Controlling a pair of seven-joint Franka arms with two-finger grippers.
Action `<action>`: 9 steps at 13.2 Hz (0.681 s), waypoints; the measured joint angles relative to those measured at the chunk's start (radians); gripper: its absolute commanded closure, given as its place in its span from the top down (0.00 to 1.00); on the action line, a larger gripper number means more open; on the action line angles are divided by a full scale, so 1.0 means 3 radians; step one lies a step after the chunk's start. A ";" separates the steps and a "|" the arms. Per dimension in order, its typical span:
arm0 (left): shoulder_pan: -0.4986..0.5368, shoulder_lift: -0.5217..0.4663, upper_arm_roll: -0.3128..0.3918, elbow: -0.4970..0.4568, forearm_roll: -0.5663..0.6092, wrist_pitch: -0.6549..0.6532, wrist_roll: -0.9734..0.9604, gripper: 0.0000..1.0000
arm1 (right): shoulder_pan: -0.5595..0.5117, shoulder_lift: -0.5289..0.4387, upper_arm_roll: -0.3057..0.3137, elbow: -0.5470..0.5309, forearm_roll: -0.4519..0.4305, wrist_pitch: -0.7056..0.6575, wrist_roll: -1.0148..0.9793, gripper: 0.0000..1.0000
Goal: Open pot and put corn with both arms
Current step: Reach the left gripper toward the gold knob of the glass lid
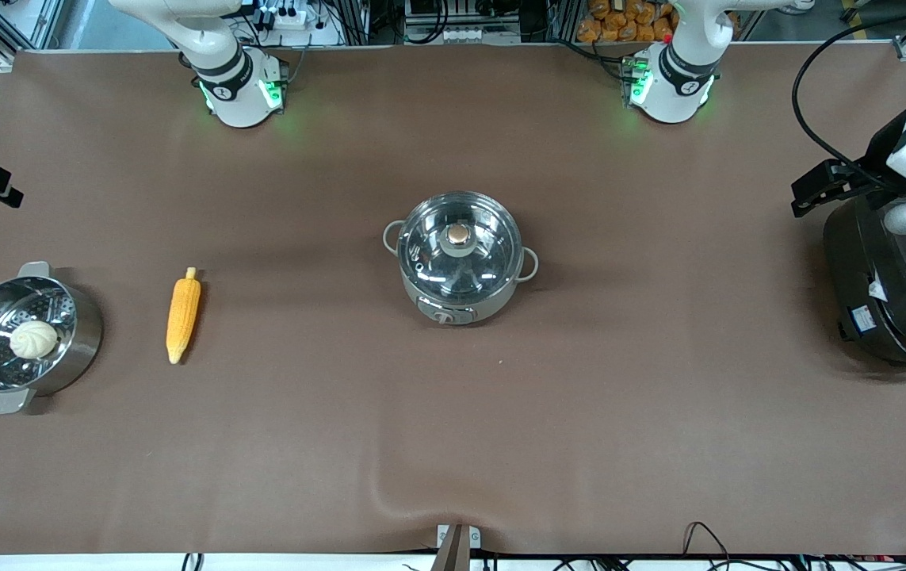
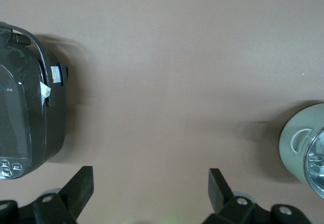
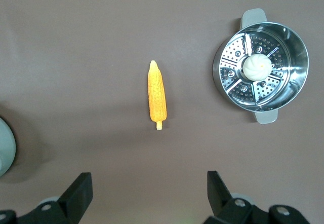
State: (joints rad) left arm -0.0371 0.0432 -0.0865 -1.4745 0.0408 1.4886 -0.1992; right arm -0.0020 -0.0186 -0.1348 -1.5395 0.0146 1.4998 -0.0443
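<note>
My right fingers [image 3: 147,193] hang wide above the bench with the corn [image 3: 157,98] just ahead, lengthwise between them (left fingers [image 2: 152,191] equally wide, pot [image 2: 306,148] off to one side).

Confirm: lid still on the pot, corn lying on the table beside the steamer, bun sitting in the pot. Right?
One thing is off: the bun sits in the steamer, not in the pot. The front view shows it. The lid is on the pot, and the corn lies on the table beside the steamer.
</note>
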 measured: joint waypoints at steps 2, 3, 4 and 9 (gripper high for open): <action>0.0000 0.0000 0.0000 0.0001 0.0000 0.0000 0.0000 1.00 | 0.0000 0.0000 -0.0001 0.0000 0.0000 0.0001 0.0000 1.00; 0.0000 0.0000 0.0000 0.0001 0.0000 0.0000 0.0000 1.00 | 0.0000 0.0000 -0.0002 0.0000 0.0000 0.0001 0.0000 1.00; -0.0001 0.0000 0.0000 0.0001 0.0000 0.0000 0.0000 1.00 | 0.0000 0.0000 -0.0002 0.0000 0.0000 0.0001 0.0000 1.00; -0.0136 0.0140 -0.0144 -0.0014 -0.0235 0.0059 -0.0039 1.00 | 0.0000 0.0001 0.0006 -0.0067 0.0005 0.0134 -0.0001 1.00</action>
State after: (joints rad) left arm -0.0780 0.0851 -0.1297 -1.4786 -0.0296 1.5064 -0.2107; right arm -0.0019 -0.0183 -0.1332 -1.5597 0.0160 1.5402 -0.0444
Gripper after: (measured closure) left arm 0.000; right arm 0.000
